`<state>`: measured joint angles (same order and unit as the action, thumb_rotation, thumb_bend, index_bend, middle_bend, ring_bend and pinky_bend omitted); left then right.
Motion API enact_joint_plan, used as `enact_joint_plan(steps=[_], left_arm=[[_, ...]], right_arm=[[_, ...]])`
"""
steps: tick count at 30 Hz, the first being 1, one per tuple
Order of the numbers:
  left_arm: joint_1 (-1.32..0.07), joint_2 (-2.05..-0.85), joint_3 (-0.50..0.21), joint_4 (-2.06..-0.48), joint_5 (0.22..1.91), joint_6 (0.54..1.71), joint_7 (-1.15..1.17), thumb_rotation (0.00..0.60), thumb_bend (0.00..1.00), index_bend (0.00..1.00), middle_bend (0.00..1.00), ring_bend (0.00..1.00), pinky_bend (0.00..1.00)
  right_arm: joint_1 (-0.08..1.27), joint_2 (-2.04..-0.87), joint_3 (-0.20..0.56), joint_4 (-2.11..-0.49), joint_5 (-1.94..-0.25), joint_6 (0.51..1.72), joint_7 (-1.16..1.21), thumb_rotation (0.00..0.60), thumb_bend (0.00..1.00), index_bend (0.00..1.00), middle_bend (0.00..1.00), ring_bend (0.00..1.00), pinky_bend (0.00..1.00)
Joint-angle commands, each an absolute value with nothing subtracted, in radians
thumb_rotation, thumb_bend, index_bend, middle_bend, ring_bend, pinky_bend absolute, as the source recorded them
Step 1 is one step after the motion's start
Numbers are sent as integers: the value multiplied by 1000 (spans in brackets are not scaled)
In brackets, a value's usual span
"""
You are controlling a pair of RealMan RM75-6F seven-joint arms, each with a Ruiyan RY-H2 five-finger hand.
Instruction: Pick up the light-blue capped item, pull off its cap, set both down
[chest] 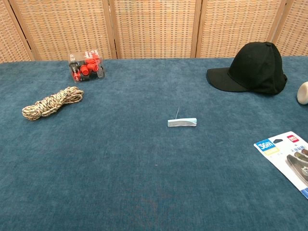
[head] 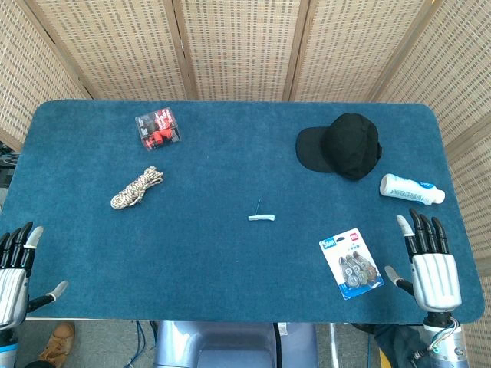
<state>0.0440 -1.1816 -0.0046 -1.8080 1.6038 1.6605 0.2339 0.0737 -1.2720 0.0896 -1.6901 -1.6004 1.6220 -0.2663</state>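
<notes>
The light-blue capped item [head: 261,218] [chest: 182,122] is small and slim and lies flat near the middle of the blue table, with a thin dark pin sticking up from its left end. My left hand [head: 15,268] hovers over the table's near left corner, fingers spread, nothing in it. My right hand [head: 430,261] hovers over the near right edge, fingers straight and apart, also holding nothing. Both hands are far from the item. The chest view shows neither hand.
A black cap [head: 341,146] [chest: 250,67] sits at the back right, a white tube [head: 411,188] beside it. A carded pack [head: 351,262] [chest: 288,156] lies by my right hand. A rope bundle [head: 136,188] [chest: 50,103] and red pieces in a clear box [head: 158,128] [chest: 86,66] are at left.
</notes>
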Motion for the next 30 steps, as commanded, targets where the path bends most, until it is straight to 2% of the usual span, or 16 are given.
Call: enact_joint_plan(steps=[1, 7, 10, 13, 16, 18, 22, 25, 30], left_arm=[[43, -1179, -6, -1807, 1602, 1658, 225, 600, 0, 0, 0, 0, 0], [37, -1187, -14, -1794, 1603, 1654, 214, 600, 0, 0, 0, 0, 0], [33, -1195, -23, -1789, 1591, 1648, 220, 600, 0, 0, 0, 0, 0], [25, -1198, -31, -1788, 1573, 1632, 222, 600, 0, 0, 0, 0, 0], [18, -1199, -39, -1790, 1555, 1617, 225, 600, 0, 0, 0, 0, 0], [10, -1201, -51, -1792, 1532, 1605, 231, 600, 0, 0, 0, 0, 0], [-6, -1206, -73, -1797, 1478, 1574, 249, 600, 0, 0, 0, 0, 0], [-15, -1211, -83, -1797, 1445, 1555, 265, 600, 0, 0, 0, 0, 0], [-28, -1218, -100, -1795, 1402, 1537, 280, 600, 0, 0, 0, 0, 0]], right_arm=[[75, -1270, 89, -1690, -1600, 1618, -261, 600, 0, 0, 0, 0, 0], [90, -1265, 82, -1702, -1600, 1580, -246, 600, 0, 0, 0, 0, 0], [132, -1257, 91, -1726, -1592, 1508, -269, 600, 0, 8, 0, 0, 0], [199, -1245, 126, -1762, -1557, 1409, -283, 600, 0, 70, 0, 0, 0], [268, -1246, 174, -1785, -1501, 1316, -304, 600, 2, 182, 0, 0, 0], [336, -1276, 227, -1787, -1445, 1250, -325, 600, 28, 256, 0, 0, 0], [454, -1381, 305, -1751, -1331, 1154, -363, 600, 195, 377, 0, 0, 0], [531, -1478, 343, -1682, -1244, 1115, -431, 600, 245, 399, 0, 0, 0], [670, -1645, 388, -1549, -1038, 1057, -592, 600, 259, 411, 0, 0, 0]])
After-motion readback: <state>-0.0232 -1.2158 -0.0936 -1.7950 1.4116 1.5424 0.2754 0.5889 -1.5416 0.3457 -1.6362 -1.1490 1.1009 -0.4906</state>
